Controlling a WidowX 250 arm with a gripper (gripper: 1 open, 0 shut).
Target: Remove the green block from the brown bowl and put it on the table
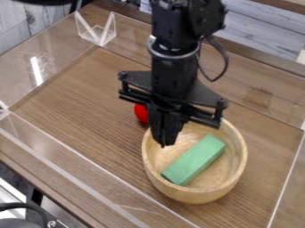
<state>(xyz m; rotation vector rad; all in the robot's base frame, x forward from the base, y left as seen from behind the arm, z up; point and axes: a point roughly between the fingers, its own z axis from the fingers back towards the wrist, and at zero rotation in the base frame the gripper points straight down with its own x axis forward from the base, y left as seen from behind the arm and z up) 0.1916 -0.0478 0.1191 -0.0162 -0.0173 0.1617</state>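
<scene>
Jaws are pinched fully together on the gripper (165, 135), nothing between them, pointing straight down. Just below and to the right, the green block (194, 161) lies loose inside the brown bowl (156, 168), leaning on its near-left wall. Behind the gripper, a red toy (142, 114) is mostly hidden by the arm. The table (71, 98) spreads all around.

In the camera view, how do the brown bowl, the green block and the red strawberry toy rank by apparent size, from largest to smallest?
1. brown bowl
2. green block, lying inside the bowl
3. red strawberry toy: only a small part shows behind the arm, so its true size is unsure.
</scene>
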